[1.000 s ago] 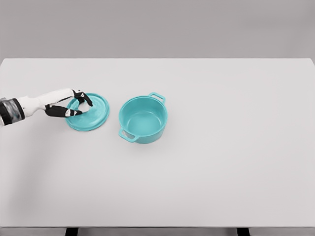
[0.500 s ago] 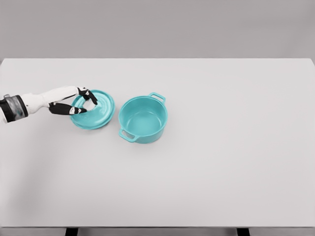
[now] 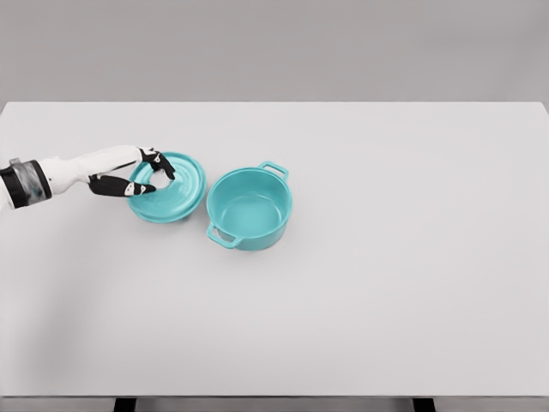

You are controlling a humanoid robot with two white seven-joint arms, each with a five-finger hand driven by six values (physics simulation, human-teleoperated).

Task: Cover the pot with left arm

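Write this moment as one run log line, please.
left hand: shut on lid | lid: left of pot, not on it | pot: open, upright

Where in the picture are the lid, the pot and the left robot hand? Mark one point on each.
lid (image 3: 177, 196): head view, on its bare top surface, right of the fingers.
pot (image 3: 254, 239): head view, on its front outer wall.
left robot hand (image 3: 141, 176): head view, on the middle of the hand, at the lid.
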